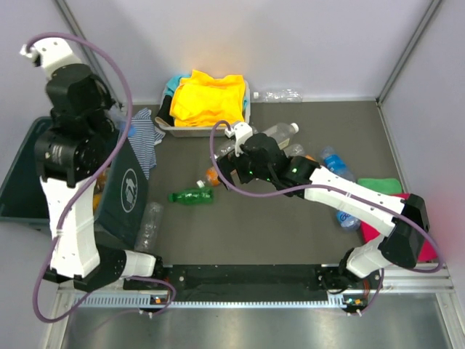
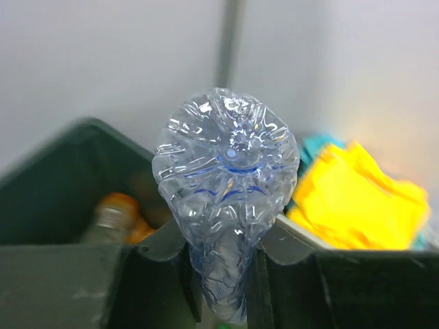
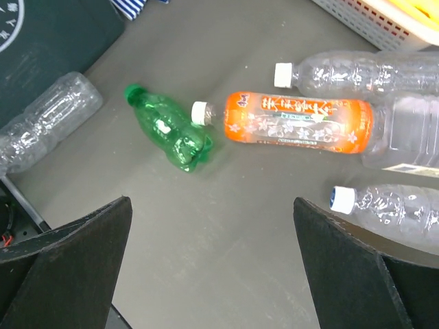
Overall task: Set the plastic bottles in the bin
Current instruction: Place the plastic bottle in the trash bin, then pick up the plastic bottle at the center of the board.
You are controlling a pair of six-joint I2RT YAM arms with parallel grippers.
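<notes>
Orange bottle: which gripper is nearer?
Right. The right gripper hovers open above the orange bottle; the left gripper is far off at the bin, holding a clear bottle.

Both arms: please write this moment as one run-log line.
left gripper: shut on crushed clear bottle, above bin | right gripper: open, near orange bottle

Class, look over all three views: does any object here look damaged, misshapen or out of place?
Two bottles look damaged. The green bottle, lying on the table beside the orange bottle, is crushed and dented toward its base. The clear bottle gripped by the left gripper near the bin is badly crumpled.
</notes>
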